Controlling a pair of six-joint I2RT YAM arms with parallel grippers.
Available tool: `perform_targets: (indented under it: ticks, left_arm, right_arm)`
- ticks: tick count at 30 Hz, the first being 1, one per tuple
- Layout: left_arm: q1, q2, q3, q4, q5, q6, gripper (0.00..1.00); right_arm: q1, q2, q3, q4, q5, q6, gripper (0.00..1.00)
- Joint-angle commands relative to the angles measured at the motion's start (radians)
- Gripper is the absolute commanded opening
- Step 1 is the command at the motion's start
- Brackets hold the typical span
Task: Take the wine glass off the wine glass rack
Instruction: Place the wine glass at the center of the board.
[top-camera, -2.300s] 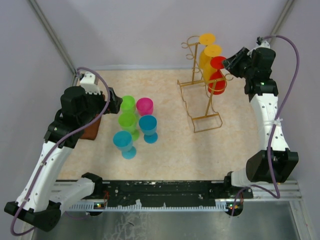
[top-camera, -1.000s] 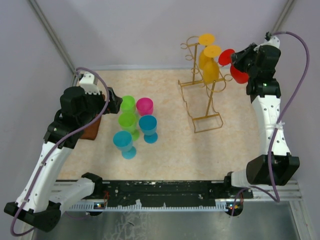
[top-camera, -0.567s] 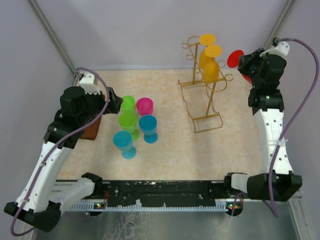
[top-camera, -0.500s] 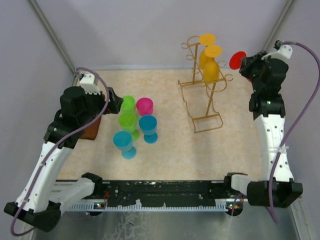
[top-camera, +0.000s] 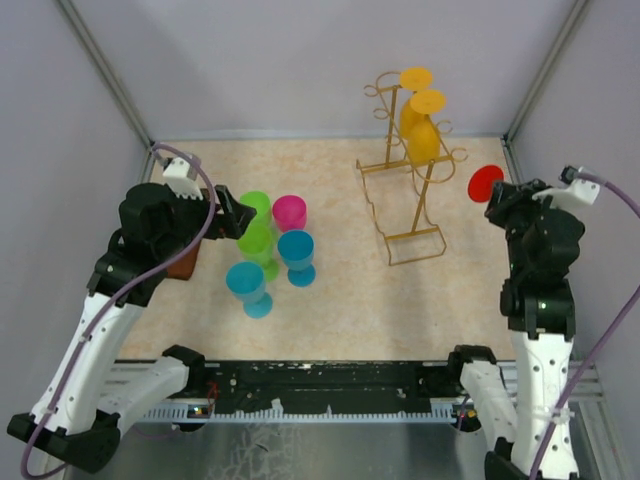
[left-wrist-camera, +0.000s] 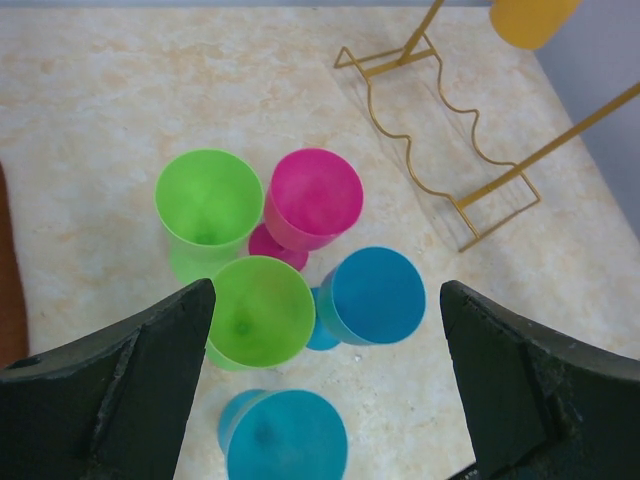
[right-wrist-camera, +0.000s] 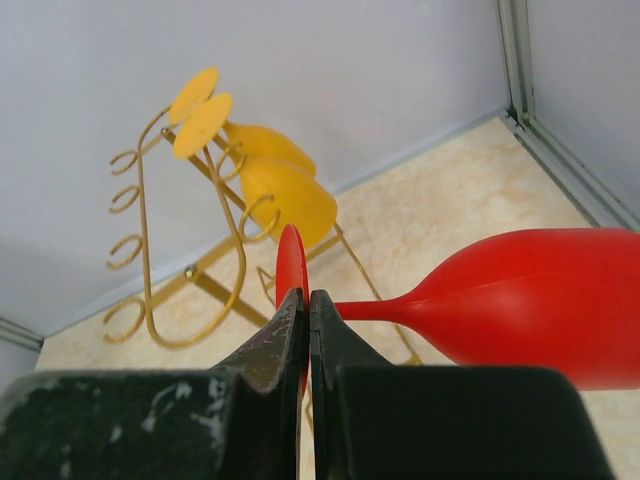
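The golden wire wine glass rack (top-camera: 405, 190) stands at the back right of the table, with two yellow glasses (top-camera: 420, 125) hanging on it; it also shows in the right wrist view (right-wrist-camera: 175, 240). My right gripper (right-wrist-camera: 308, 300) is shut on the round foot of a red wine glass (right-wrist-camera: 540, 300), held sideways in the air to the right of the rack; its red foot shows in the top view (top-camera: 485, 182). My left gripper (left-wrist-camera: 325, 400) is open and empty above the coloured glasses.
Several glasses stand left of centre: two green (top-camera: 255, 238), a pink one (top-camera: 290, 213) and two blue (top-camera: 296, 255). A brown object (top-camera: 183, 262) lies under the left arm. Grey walls close the back and sides.
My right gripper has carried the red glass off the rack, to the right and toward the near side. The left arm has shifted slightly.
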Motion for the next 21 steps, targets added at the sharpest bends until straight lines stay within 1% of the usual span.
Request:
perform_targets:
  ticks: [1, 5, 7, 9, 12, 15, 18, 21]
  left_arm:
    - [0.004, -0.073, -0.050, 0.024, 0.119, -0.076, 0.99]
    - [0.005, -0.142, -0.134, 0.061, 0.248, -0.163, 0.99]
    - [0.004, -0.196, -0.203, 0.129, 0.332, -0.203, 0.99]
    - [0.004, -0.255, -0.291, 0.221, 0.384, -0.273, 0.99]
    - [0.004, -0.322, -0.398, 0.333, 0.447, -0.375, 0.99]
    - [0.004, -0.347, -0.450, 0.371, 0.525, -0.410, 0.99]
    - [0.004, -0.356, -0.474, 0.373, 0.555, -0.422, 0.98]
    - [0.004, -0.359, -0.498, 0.412, 0.589, -0.450, 0.98]
  right_arm:
    - [-0.007, -0.169, -0.070, -0.078, -0.049, 0.076, 0.00]
    - [-0.007, -0.297, -0.148, -0.134, -0.142, 0.137, 0.00]
    - [-0.007, -0.340, -0.181, -0.143, -0.217, 0.153, 0.00]
    - [-0.007, -0.356, -0.215, -0.132, -0.332, 0.149, 0.00]
    - [-0.007, -0.331, -0.242, -0.123, -0.544, 0.154, 0.00]
    - [-0.007, -0.295, -0.282, -0.053, -0.762, 0.187, 0.00]
    - [-0.006, -0.272, -0.321, 0.035, -0.925, 0.237, 0.00]
    - [-0.005, -0.265, -0.377, 0.155, -1.052, 0.308, 0.00]
